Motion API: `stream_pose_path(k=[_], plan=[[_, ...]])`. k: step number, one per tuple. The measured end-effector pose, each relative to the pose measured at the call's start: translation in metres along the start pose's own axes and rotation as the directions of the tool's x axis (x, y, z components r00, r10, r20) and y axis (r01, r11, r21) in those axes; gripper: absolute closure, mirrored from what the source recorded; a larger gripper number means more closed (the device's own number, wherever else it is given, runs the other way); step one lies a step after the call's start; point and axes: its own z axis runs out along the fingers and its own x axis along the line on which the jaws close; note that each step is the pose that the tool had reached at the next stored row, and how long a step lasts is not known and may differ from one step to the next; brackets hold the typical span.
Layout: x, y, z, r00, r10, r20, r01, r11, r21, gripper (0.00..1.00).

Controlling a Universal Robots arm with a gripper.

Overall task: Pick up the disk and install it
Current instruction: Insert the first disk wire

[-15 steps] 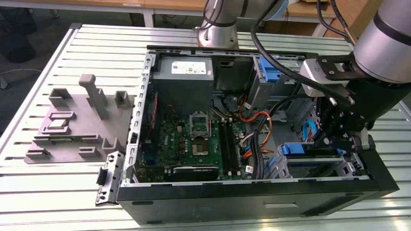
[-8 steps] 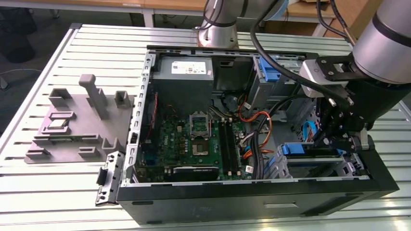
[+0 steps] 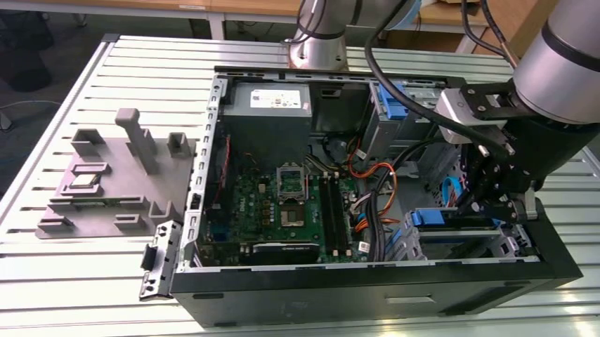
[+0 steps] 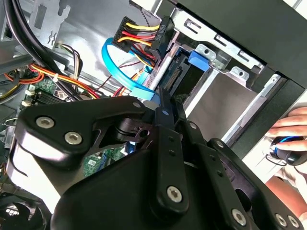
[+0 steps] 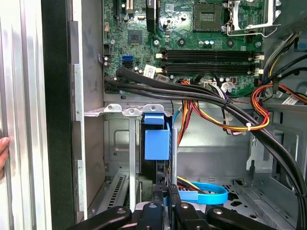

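Where the metal drive bay (image 5: pixel 117 109) opens at one corner of the computer case (image 3: pixel 375 288), the disk (image 5: pixel 157 141) stands on edge inside it, its blue plastic carrier facing the first wrist view. In the second wrist view the disk (image 4: pixel 184 76) lies in the same bay, a blue tab at its far end. In the exterior view it (image 3: pixel 439 219) shows as a blue block low in the case on the exterior view's right.

The gripper (image 5: pixel 167 191) is closed, its fingers (image 4: pixel 160 143) drawn almost together right at the disk's near end. Whether they pinch any part of it I cannot tell. In the exterior view the gripper (image 3: pixel 483 210) hangs just above the blue carrier.

A flat blue cable (image 5: pixel 206 194) curls just beside the gripper on the bay floor. A thick bundle of black cables (image 5: pixel 192 91) and some orange and yellow wires (image 5: pixel 259 115) run between the bay and the green motherboard (image 5: pixel 211 28).

A grey power supply (image 3: pixel 272 100) sits at the far end of the case. The case lies on a slatted metal table (image 3: pixel 94 281). Well apart, on the exterior view's left, is a grey fixture block (image 3: pixel 112 182). A person's hand (image 4: pixel 288 129) rests outside the case wall.
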Motion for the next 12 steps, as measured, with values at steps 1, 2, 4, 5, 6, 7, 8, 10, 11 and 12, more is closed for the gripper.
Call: stream_pose_path(k=[1,2,4,5,6,7,8,10,11,12], plan=[[0.0,0.0,0.0001,1.0,0.0,0.0001,0.0,1.0,0.0,0.84],[0.0,0.0,0.0002,1.0,0.0,0.0002,0.0,1.0,0.0,0.84],[0.0,0.0,0.0002,1.0,0.0,0.0003,0.0,1.0,0.0,0.84],[0.0,0.0,0.0002,1.0,0.0,0.0002,0.0,1.0,0.0,0.84],[0.0,0.0,0.0002,1.0,0.0,0.0003,0.0,1.0,0.0,0.84],[0.0,0.0001,0.0002,1.0,0.0,0.0002,0.0,1.0,0.0,0.84],[0.0,0.0001,0.0002,1.0,0.0,0.0003,0.0,1.0,0.0,0.84],[-0.0001,0.0,-0.0013,1.0,0.0,0.0006,0.0,1.0,0.0,0.84],[-0.0001,-0.0002,-0.0028,1.0,0.0,0.0006,0.0,1.0,0.0,0.84],[0.0,-0.0003,-0.0035,1.0,0.0,0.0009,0.0,1.0,0.0,0.84]])
